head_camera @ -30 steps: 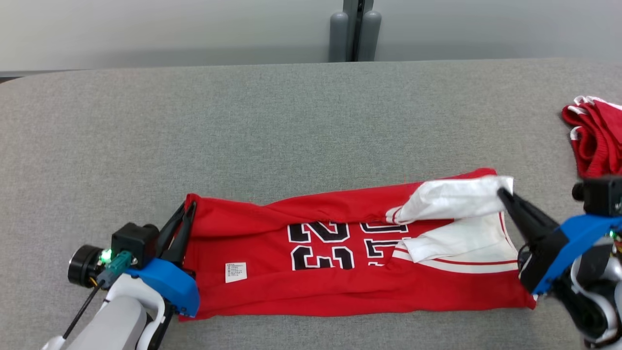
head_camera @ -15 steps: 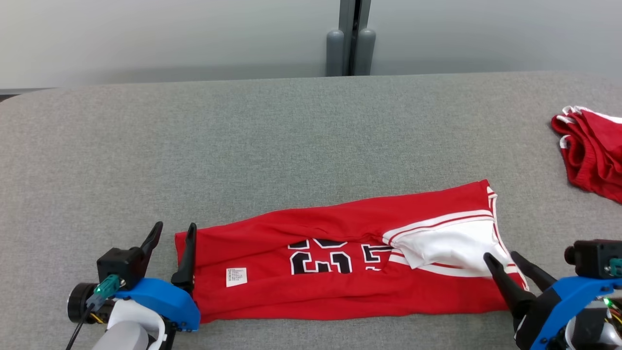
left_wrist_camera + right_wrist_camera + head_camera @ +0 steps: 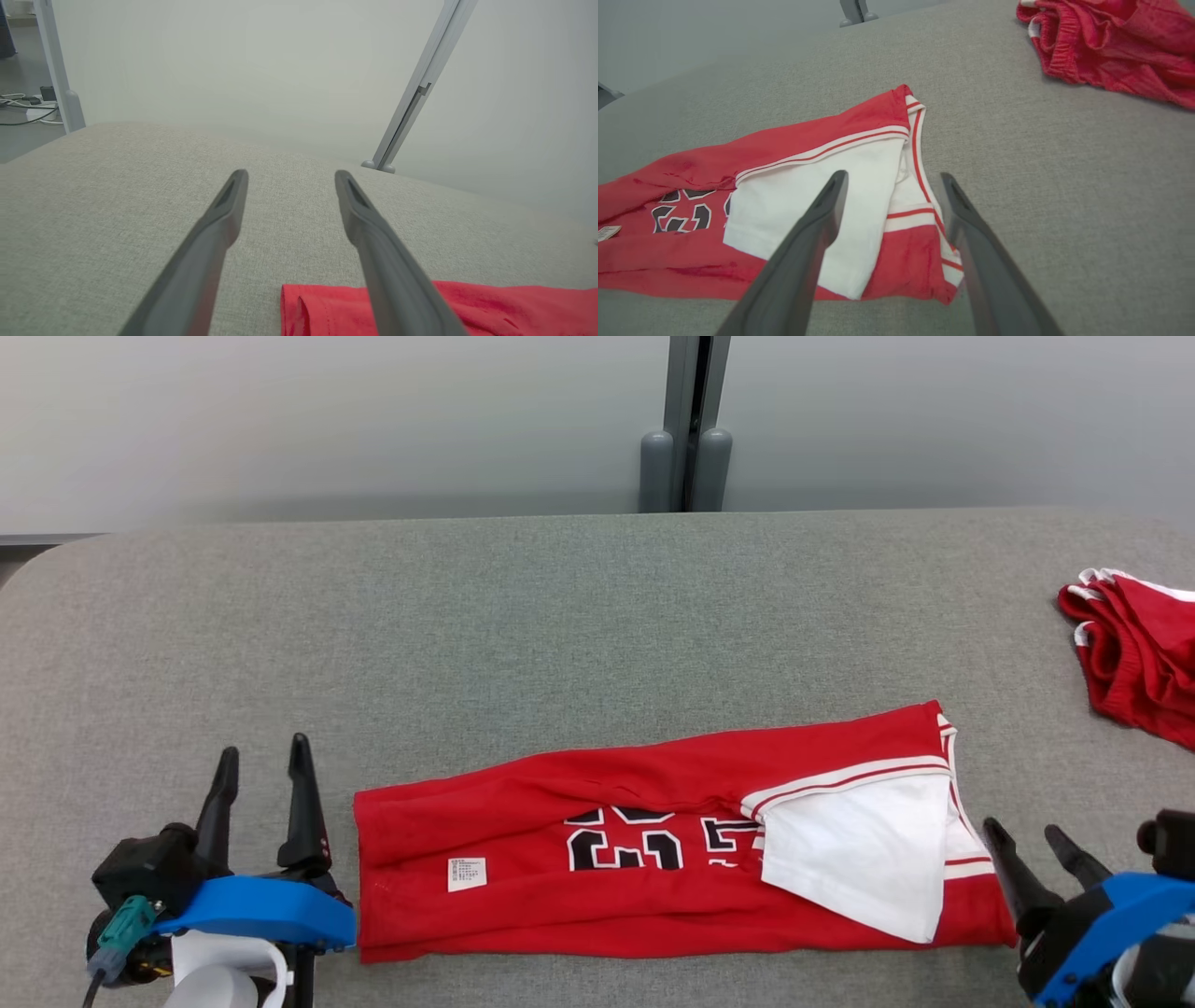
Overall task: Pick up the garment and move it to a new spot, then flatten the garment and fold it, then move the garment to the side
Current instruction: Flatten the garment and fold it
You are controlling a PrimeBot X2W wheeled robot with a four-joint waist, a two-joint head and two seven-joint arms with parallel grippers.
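Head view: the garment (image 3: 653, 859) is lying part-folded near the table's (image 3: 560, 616) front edge.
Left wrist view: your left gripper (image 3: 290, 173) is hovering spread and empty beside its end.
Right wrist view: your right gripper (image 3: 893, 175) is hovering likewise, empty.
Judging mid-fold; fresh end grips likely needed.

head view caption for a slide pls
Left gripper and right gripper, both open, flank the folded red jersey on a grey table

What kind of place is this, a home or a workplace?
Probably a lab or test room, not a home: a large table covered in grey fabric, a plain pale partition with a metal post, and loose cables on the floor.
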